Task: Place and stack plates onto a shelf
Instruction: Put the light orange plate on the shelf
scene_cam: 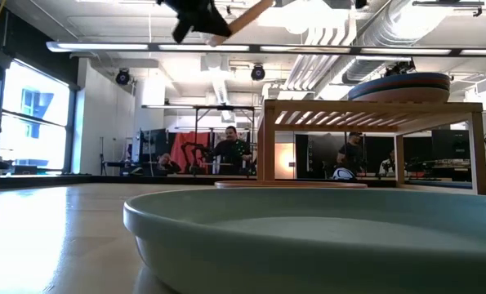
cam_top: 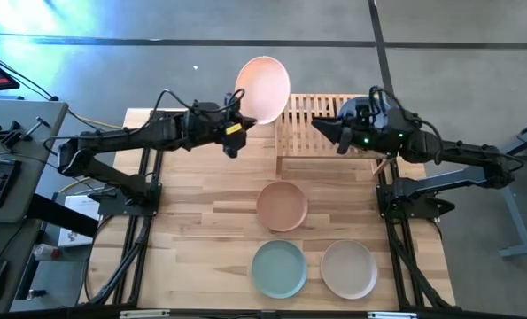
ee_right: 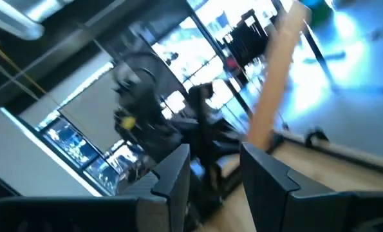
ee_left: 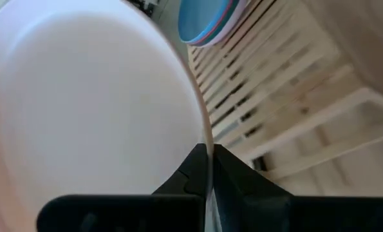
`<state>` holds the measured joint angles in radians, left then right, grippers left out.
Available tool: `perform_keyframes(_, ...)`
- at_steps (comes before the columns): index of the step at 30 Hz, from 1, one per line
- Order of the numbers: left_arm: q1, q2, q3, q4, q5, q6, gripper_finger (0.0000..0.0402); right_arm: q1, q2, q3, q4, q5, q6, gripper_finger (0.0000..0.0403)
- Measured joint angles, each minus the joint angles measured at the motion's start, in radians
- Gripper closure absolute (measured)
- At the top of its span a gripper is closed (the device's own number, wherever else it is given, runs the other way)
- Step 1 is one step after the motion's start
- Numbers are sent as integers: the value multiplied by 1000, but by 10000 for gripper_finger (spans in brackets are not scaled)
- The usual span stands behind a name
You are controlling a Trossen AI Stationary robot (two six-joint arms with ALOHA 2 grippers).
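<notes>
The pale pink plate looks stiff, light and smooth, so it probably slips easily; its thin raised rim is the sensible place to pinch, and that is where it is held. The left gripper is clenched on the plate's rim, and the plate stands tilted on edge above it, near the top centre of the high view, just left of the shelf. In the left wrist view the rim runs straight down between the 2 dark fingers, with a stack of plates on the shelf at upper centre. The right gripper hangs over the shelf's right part with its fingers apart and nothing between them. 3 more plates lie flat on the desk: a salmon plate at centre, a mint plate and a beige plate at the bottom.
</notes>
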<state>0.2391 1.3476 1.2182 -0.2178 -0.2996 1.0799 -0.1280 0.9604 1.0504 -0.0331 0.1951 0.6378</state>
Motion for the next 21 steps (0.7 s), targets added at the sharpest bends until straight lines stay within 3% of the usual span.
perform_keyframes(11, 30, 151, 0, 86, -2, 95, 400, -9, -1, 0, 112, 41, -76, 284)
perform_keyframes(21, 12, 178, -1, -21, -45, 103, 400, -71, 11, 0, -109, 100, 70, 284)
